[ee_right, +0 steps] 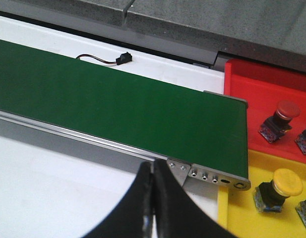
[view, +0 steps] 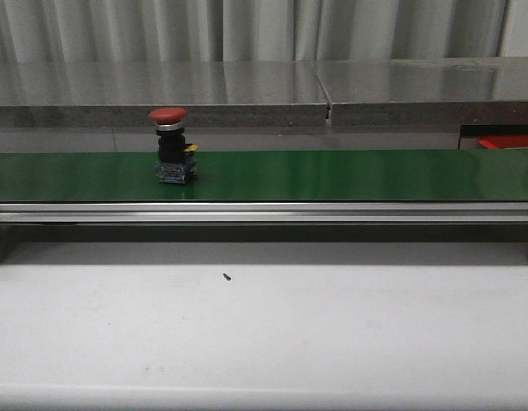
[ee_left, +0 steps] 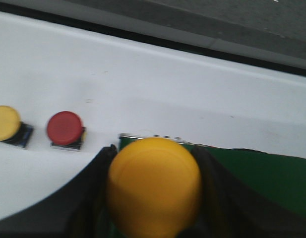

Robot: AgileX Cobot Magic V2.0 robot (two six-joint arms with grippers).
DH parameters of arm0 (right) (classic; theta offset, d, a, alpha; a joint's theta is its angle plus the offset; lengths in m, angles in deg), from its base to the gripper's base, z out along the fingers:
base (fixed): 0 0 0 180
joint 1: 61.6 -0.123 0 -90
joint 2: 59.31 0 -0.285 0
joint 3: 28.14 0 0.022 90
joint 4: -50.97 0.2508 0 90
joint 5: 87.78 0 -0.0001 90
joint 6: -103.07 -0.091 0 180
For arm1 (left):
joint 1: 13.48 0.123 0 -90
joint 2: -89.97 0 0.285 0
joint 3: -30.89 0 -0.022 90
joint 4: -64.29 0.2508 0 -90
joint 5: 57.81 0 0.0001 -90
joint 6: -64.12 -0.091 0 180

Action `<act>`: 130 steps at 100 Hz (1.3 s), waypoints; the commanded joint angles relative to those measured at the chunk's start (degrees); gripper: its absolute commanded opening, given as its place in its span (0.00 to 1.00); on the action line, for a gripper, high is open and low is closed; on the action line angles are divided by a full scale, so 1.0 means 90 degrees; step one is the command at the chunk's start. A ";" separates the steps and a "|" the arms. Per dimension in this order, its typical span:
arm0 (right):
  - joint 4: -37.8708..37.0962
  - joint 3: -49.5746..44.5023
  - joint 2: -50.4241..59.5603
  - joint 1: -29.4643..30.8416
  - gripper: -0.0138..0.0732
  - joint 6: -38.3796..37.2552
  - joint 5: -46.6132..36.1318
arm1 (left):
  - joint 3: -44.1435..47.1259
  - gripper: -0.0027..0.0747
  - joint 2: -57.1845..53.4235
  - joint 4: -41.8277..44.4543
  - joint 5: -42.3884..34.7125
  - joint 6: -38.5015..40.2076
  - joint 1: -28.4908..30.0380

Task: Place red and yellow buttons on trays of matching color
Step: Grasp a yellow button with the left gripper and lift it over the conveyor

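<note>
The left gripper (ee_left: 153,198) is clamped on a yellow mushroom-capped push button (ee_left: 153,186), its dark fingers (ee_left: 91,191) pressed against either side of the cap above the end of the green conveyor belt (ee_left: 272,176). Beside it on the white table (ee_left: 143,84) sit a red-capped button (ee_left: 65,128) and another yellow-capped button (ee_left: 6,123).

The right gripper (ee_right: 153,198) has its black fingers pressed together on nothing, near the belt's far end (ee_right: 118,104). Just past that end lie a red plastic tray (ee_right: 252,89) holding a red button (ee_right: 280,117) and a yellow plastic tray (ee_right: 237,213) holding a yellow button (ee_right: 279,188).

In the front view, a lone red-topped button (view: 172,144) stands upright on the belt.
</note>
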 commanded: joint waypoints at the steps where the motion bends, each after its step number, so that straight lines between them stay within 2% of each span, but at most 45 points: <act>1: 0.0067 0.0167 0.0005 -0.0004 0.08 0.0038 -0.0434 | -0.0057 0.01 -0.0550 -0.0133 -0.0143 0.0017 -0.0270; 23: 0.0067 0.0167 0.0005 -0.0004 0.08 0.0038 -0.0434 | 0.0989 0.01 -0.0947 -0.0133 -0.0697 0.0017 -0.0875; 56: 0.0067 0.0167 0.0005 -0.0004 0.08 0.0038 -0.0434 | 0.2644 0.01 -0.1046 -0.0133 -0.2273 -0.0416 -0.1432; 77: 0.0067 0.0167 0.0005 -0.0004 0.08 0.0038 -0.0434 | 0.3184 0.01 -0.1035 -0.0125 -0.2717 -0.0463 -0.1507; 99: 0.0067 0.0167 0.0005 -0.0004 0.08 0.0038 -0.0434 | 0.3300 0.02 -0.1035 0.0150 -0.2851 -0.0471 -0.1507; 106: 0.0067 0.0167 0.0005 -0.0004 0.08 0.0038 -0.0434 | 0.3300 0.09 -0.1035 0.0150 -0.2865 -0.0487 -0.1507; 113: 0.0067 0.0167 0.0005 -0.0004 0.08 0.0038 -0.0434 | 0.3300 0.22 -0.1035 0.0150 -0.2851 -0.0520 -0.1507; 114: 0.0067 0.0167 0.0005 -0.0004 0.08 0.0038 -0.0434 | 0.3300 0.27 -0.1035 0.0150 -0.2851 -0.0526 -0.1507; 115: 0.0067 0.0167 0.0005 -0.0004 0.08 0.0038 -0.0434 | 0.3300 0.27 -0.1035 0.0150 -0.2851 -0.0526 -0.1507; 120: 0.0067 0.0167 0.0005 -0.0004 0.08 0.0038 -0.0434 | 0.3300 0.41 -0.1035 0.0138 -0.2851 -0.0569 -0.1507; 130: 0.0067 0.0167 0.0005 -0.0004 0.08 0.0038 -0.0463 | 0.3300 0.75 -0.1035 0.0062 -0.2957 -0.0598 -0.1507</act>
